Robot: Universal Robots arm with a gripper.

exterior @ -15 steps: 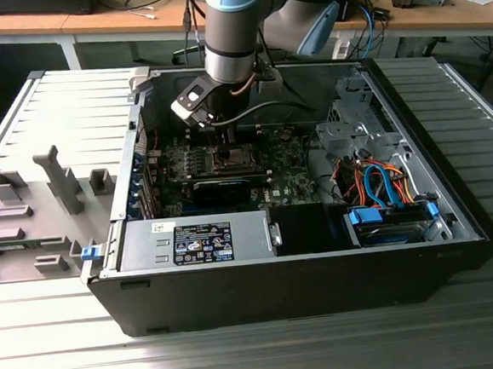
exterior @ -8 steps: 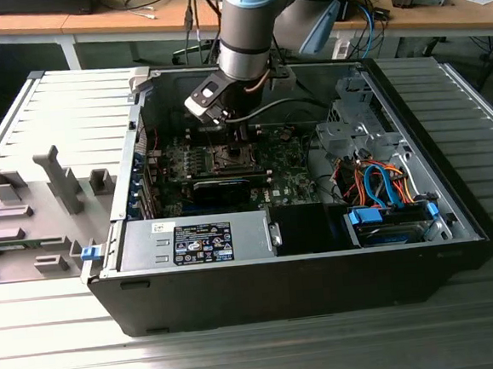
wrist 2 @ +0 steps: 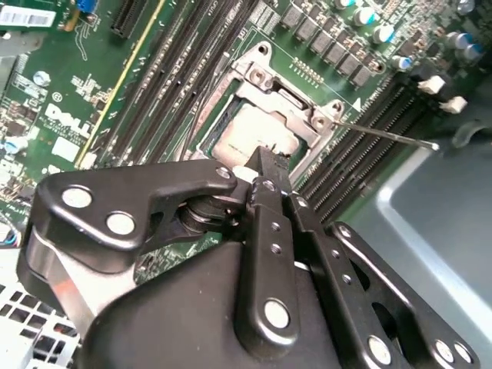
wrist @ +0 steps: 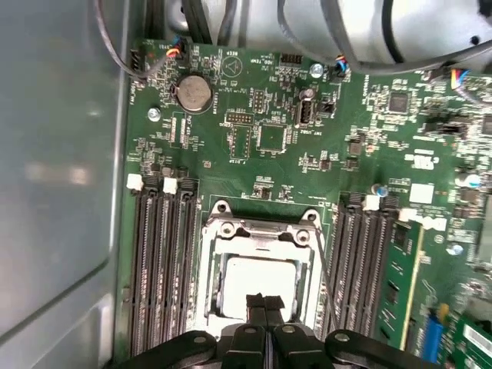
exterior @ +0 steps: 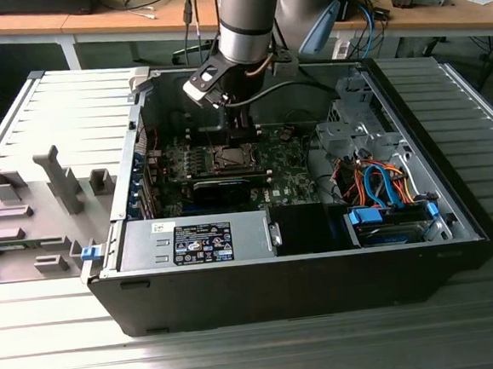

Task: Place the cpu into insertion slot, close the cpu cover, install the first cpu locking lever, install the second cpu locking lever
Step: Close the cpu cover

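cpu (wrist: 257, 278) | seated in insertion slot (exterior: 227, 157), at 12 o'clock from the long expansion card (exterior: 221, 186) in the exterior view | cpu cover (wrist: 261, 231) lying flat around it | gripper (wrist: 258, 298) clenched on nothing, fingertips over the cpu's edge | wire locking lever (wrist 2: 384, 132) standing free beside the socket

The exterior view is standing off from the bench (exterior: 243, 356), looking down at a slant into the open computer case (exterior: 281, 293), with the arm (exterior: 246, 22) showing at the case's twelve o'clock. Both wrist views are riding close above the green circuit board (wrist 2: 61, 108) (wrist: 254, 138), looking down past the jaws from differing angles. Both are sharing the insertion slot (wrist 2: 265, 81) (wrist: 257, 234).
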